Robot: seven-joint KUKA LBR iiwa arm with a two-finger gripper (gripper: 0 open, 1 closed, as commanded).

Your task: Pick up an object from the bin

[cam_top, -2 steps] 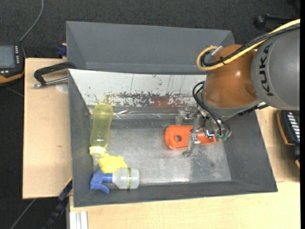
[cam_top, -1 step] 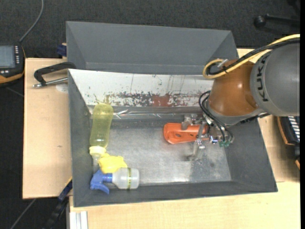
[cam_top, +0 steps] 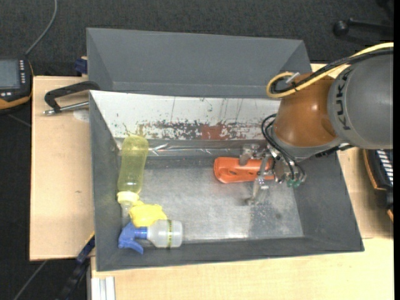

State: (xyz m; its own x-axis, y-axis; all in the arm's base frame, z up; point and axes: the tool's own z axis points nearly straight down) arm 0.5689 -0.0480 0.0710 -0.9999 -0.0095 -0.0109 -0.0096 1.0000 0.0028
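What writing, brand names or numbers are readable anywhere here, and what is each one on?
"KUKA": black letters on the grey arm.
On the small screen at the left edge, outside the bin: too small to read.
On the yellow bottle and the spray bottle in the bin: no readable label.

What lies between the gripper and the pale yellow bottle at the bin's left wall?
In the camera view, an orange object lies right beside the gripper; from it to the pale yellow bottle the bin floor is bare.
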